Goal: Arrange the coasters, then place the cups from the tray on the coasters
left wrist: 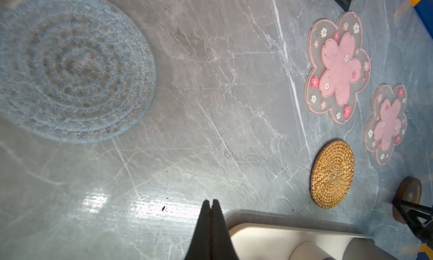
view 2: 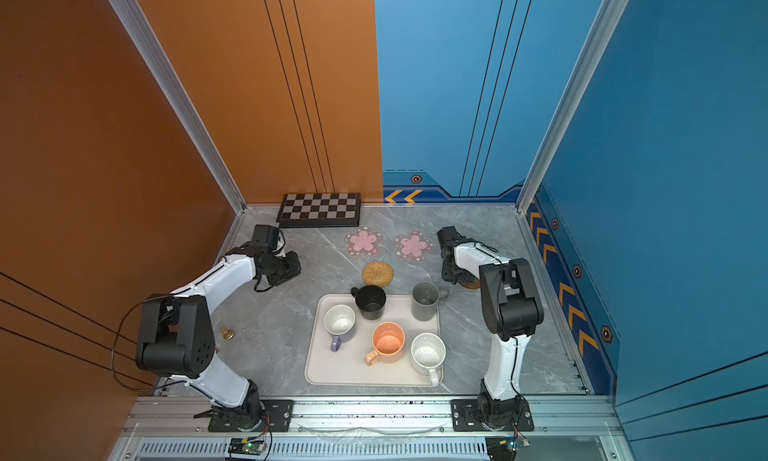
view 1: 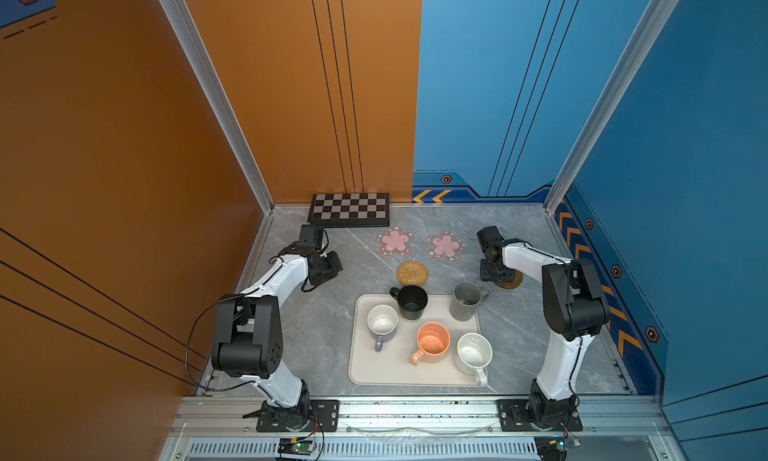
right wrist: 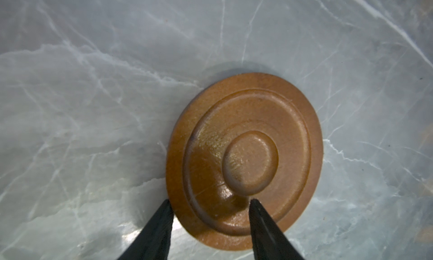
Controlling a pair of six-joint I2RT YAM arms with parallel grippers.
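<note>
Coaster arranging is the step in hand: all five cups stand on the tray (view 1: 365, 371), none on a mat. The right gripper (right wrist: 210, 200) is down over the wood coaster (right wrist: 243, 160), which lies flat on the table right of the grey cup (view 1: 465, 301), just beyond the tray's far right corner. Its jaws stand apart, one tip outside the rim and one in the groove by the centre knob, so nothing is pinched. The left gripper (left wrist: 210, 202) is closed and empty, near the blue coaster (left wrist: 70, 66) on the left side. Next, I judge, the right jaws must close on the rim and carry the wood coaster into line with the pink coasters (view 1: 395, 241) and the rattan coaster (view 1: 412, 273). The grey cup's handle juts close by and could be knocked. A chessboard (view 1: 349, 209) lies at the far edge.
</note>
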